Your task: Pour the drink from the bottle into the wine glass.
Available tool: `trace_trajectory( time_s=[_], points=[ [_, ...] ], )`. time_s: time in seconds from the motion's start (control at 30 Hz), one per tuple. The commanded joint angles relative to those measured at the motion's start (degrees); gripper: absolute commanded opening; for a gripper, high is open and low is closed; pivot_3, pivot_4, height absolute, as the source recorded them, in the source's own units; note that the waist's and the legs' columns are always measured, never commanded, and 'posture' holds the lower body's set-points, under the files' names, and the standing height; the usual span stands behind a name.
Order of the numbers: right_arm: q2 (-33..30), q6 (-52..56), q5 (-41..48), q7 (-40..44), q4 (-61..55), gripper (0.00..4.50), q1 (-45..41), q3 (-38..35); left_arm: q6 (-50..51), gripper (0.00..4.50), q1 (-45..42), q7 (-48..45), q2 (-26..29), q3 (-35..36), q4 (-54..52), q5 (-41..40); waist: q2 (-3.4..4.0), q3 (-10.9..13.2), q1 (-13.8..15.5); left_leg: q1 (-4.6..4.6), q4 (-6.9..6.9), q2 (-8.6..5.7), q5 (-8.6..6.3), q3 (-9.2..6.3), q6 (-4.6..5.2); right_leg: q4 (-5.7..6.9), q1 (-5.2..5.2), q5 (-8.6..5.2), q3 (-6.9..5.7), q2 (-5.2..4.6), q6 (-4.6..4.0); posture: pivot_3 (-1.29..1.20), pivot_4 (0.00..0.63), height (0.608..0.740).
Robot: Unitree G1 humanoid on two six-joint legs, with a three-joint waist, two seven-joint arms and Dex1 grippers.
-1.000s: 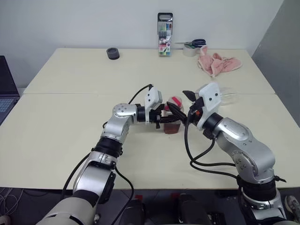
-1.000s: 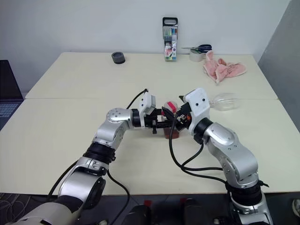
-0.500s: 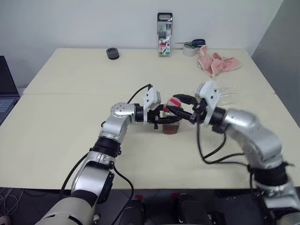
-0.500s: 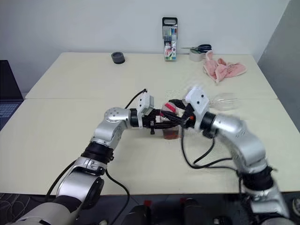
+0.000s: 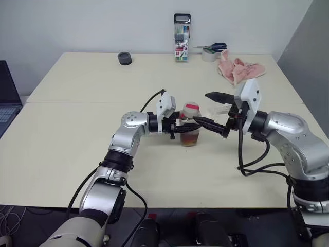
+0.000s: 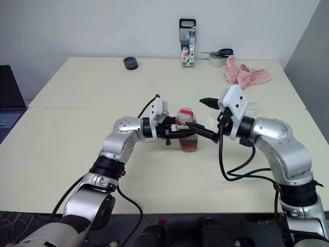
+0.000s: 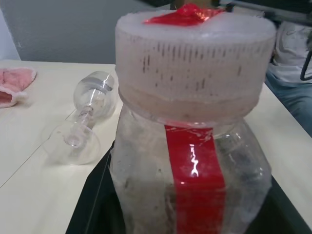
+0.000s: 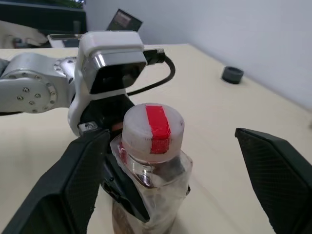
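The bottle (image 5: 189, 128) stands upright on the table (image 5: 77, 134), its pale cap (image 8: 152, 127) with a red strip still on. A little amber drink (image 5: 189, 140) lies at its bottom. My left gripper (image 5: 186, 130) reaches in from the left and is shut on the bottle's body. My right gripper (image 5: 214, 111) hovers just right of the cap, open wide, one finger high and one low, touching nothing. The wine glass (image 7: 84, 122) lies on its side on the table behind my right hand, partly hidden by it (image 6: 252, 107).
At the table's far edge stand a marker case (image 5: 181, 37), a black tape roll (image 5: 123, 58), a white tape roll with scissors (image 5: 209, 53) and a pink cloth (image 5: 239, 68). A laptop (image 5: 6, 98) sits off the left side.
My right gripper has pulled back to the right from the bottle's cap and opened wide. The left gripper and the bottle have stayed put.
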Motion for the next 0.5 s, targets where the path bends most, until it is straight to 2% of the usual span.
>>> trace_trajectory(
  time_s=[0.03,0.1,0.23,0.5],
  points=[
    [7.7,2.1,-5.1,-15.3,-10.0,4.22,4.5,2.3,-0.8,1.78,-2.6,-0.9,-0.6,0.4,0.2,-1.0,0.00,0.0,0.0,0.01,-0.05,-0.01,0.00,0.01,0.00,0.00,-0.01,0.00,0.02,0.00,0.00,0.00,0.150,0.740],
    [13.3,1.9,-10.0,-22.7,-10.7,4.22,5.8,5.9,-1.2,1.78,-3.7,-1.6,-0.9,0.2,1.6,-0.8,0.01,0.0,-0.3,0.05,-0.04,0.02,0.04,0.05,-0.06,0.08,-0.03,0.00,0.07,0.04,0.00,0.00,0.150,0.740],
    [18.9,0.7,-15.7,-29.2,-9.1,4.22,6.0,10.0,-1.9,1.78,-5.1,-2.7,-1.4,-0.1,3.5,-0.4,0.02,0.0,-0.3,0.05,0.00,-0.01,0.10,0.05,-0.16,0.10,-0.04,0.00,0.07,0.05,0.01,0.00,0.150,0.740],
    [23.4,-1.2,-20.7,-33.5,-7.3,4.22,5.5,10.8,-3.2,1.78,-6.2,-3.5,-1.7,-0.2,5.7,0.2,0.02,0.0,-0.3,0.04,-0.06,-0.01,0.10,0.05,-0.16,0.04,-0.05,0.00,0.07,0.05,0.00,0.00,0.150,0.740]
  ],
)
